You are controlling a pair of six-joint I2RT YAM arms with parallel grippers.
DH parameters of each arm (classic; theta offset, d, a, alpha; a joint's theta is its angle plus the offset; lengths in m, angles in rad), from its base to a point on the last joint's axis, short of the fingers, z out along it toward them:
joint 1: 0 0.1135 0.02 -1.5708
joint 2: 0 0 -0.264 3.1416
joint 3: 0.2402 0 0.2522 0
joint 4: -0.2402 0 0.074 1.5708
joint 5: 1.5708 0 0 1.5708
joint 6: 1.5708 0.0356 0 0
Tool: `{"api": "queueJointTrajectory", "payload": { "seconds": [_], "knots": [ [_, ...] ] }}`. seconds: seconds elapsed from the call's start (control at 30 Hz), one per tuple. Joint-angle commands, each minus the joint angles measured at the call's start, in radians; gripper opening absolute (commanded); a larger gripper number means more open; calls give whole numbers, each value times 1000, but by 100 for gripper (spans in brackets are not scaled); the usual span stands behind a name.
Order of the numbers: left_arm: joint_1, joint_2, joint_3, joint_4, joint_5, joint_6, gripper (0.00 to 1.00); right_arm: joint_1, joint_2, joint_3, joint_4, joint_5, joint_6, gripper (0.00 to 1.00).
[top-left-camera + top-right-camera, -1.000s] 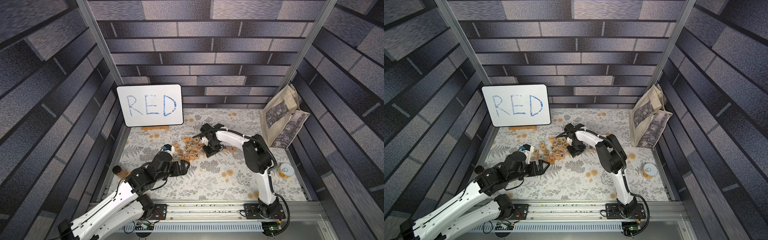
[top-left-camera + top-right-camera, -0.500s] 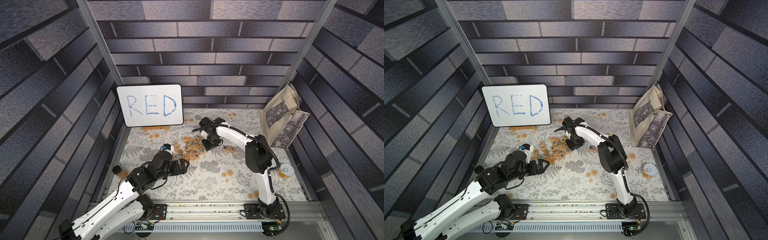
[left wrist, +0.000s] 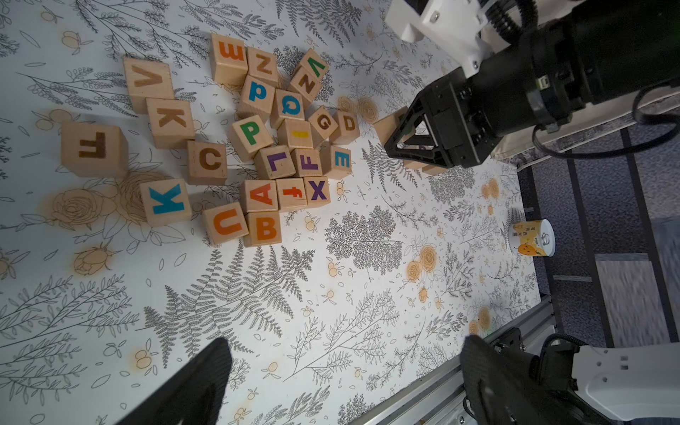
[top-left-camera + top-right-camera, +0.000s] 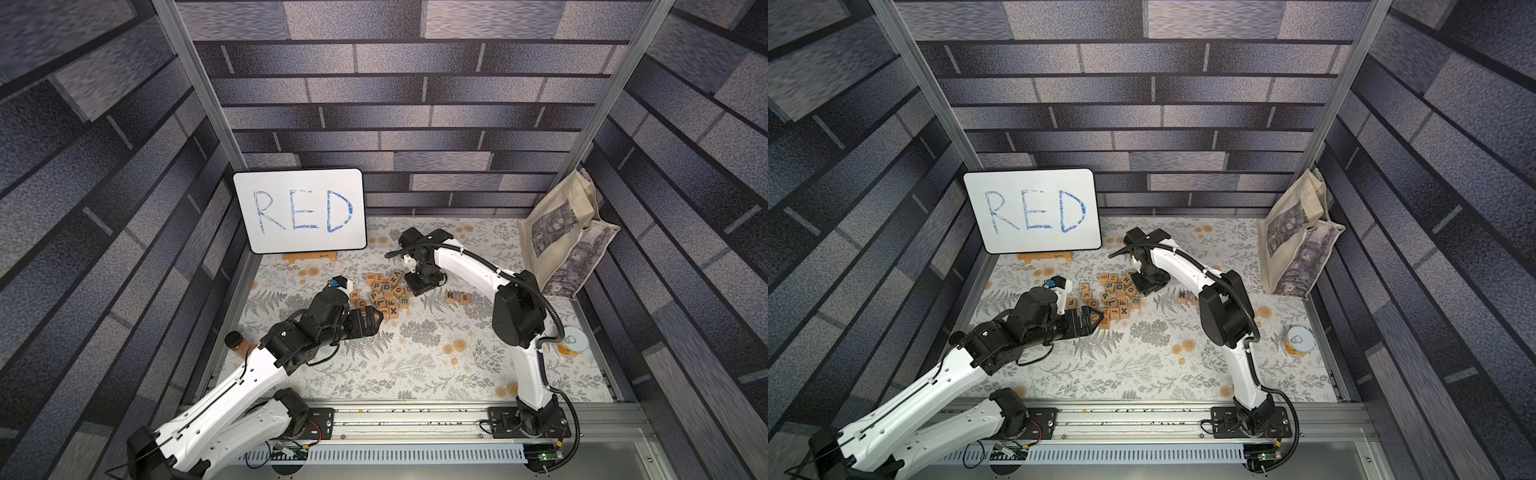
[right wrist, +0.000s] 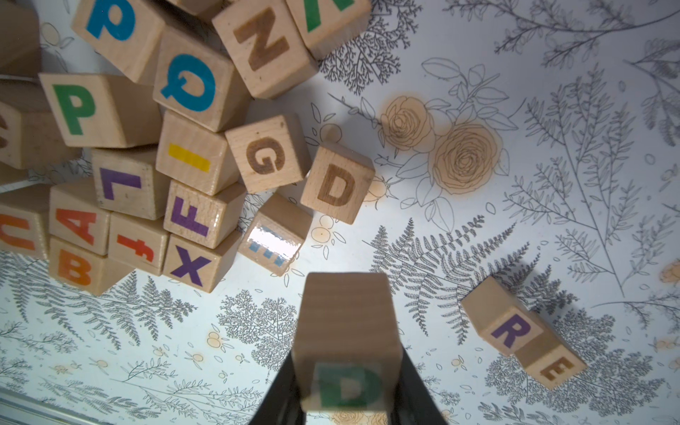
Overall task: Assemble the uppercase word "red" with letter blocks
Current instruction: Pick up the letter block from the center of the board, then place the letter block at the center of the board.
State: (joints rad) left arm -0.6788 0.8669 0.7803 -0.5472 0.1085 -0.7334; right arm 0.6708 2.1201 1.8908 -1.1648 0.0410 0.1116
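In both top views the right claw (image 4: 419, 286) hangs at the heap of letter blocks (image 4: 384, 293) near the middle of the worktop (image 4: 415, 365). The R block (image 4: 450, 296) and E block (image 4: 464, 297) stand touching, nearer the right edge.

The left wrist view shows the left claw (image 3: 342, 382) spread wide and empty over bare worktop.

In the right wrist view the right claw is clamped on the green D block (image 5: 346, 349). The step in hand looks like delivering D. Next it must pass E and settle just beside it, letter up, without nudging the pair.
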Motion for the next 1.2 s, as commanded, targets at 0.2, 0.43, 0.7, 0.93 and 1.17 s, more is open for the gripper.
{"api": "queueJointTrajectory", "payload": {
  "seconds": [0.2, 0.43, 0.7, 0.93, 1.17],
  "knots": [
    [7, 54, 51, 48, 55, 39, 100, -78, -161, -121, -7, -7, 61, 18],
    [5, 101, 69, 76, 81, 46, 100, -128, -236, -226, 25, -22, 86, 18],
    [-9, 165, 88, 110, 101, 54, 100, -177, -316, -342, 61, -24, 111, 18],
    [-34, 240, 115, 144, 112, 65, 100, -220, -371, -423, 87, -32, 124, 18],
    [-57, 323, 157, 175, 127, 80, 100, -273, -416, -492, 106, -35, 131, 18]
  ]
}}
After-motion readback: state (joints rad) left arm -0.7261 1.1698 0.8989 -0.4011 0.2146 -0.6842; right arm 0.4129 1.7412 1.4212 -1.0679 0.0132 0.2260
